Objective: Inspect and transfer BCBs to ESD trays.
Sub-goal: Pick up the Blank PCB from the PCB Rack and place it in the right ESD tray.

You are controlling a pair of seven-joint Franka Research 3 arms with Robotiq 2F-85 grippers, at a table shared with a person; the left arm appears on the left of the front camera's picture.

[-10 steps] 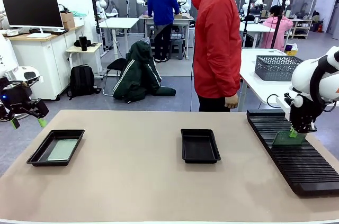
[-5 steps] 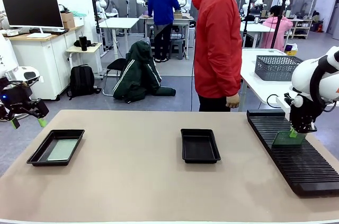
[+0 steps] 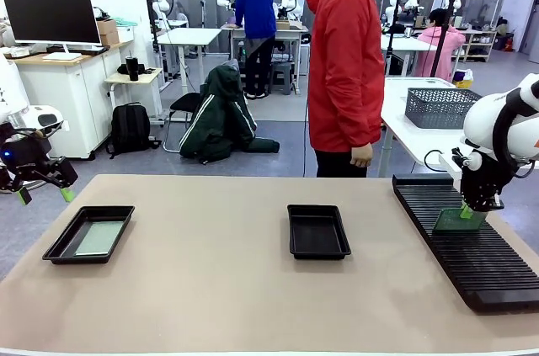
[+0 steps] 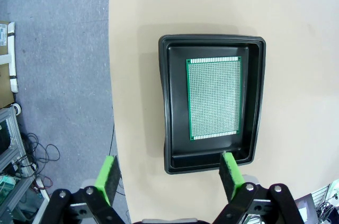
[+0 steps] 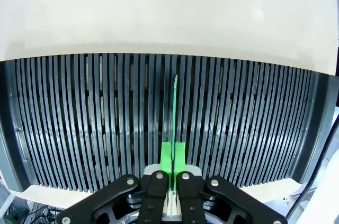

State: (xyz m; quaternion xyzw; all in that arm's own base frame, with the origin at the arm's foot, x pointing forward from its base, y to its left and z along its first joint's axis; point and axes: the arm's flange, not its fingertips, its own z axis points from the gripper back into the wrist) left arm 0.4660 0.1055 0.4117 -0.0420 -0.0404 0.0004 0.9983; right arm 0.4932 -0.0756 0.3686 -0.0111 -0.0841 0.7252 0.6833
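Note:
One black ESD tray (image 3: 88, 235) lies at the table's left and holds a flat BCB (image 3: 98, 238); from above, that tray (image 4: 212, 105) and its green board (image 4: 214, 98) sit just ahead of my open left gripper (image 4: 168, 175). My left gripper (image 3: 42, 195) hovers off the table's left edge, jaws wide with nothing between them. A second ESD tray (image 3: 318, 231) sits at the table's middle, with nothing in it. My right gripper (image 3: 467, 209) is shut on a BCB (image 3: 456, 220) standing on edge in the rack. The right wrist view shows that board (image 5: 175, 113) edge-on between the shut fingers (image 5: 172, 156).
A long black slotted rack (image 3: 467, 242) runs along the table's right side. A person in a red jacket (image 3: 345, 61) stands at the far edge, one hand (image 3: 362, 154) hanging down. A wire mesh basket (image 3: 441, 107) sits on a white table behind the rack.
The person has shifted slightly, their hand a little higher. Both arms and the boards hold still.

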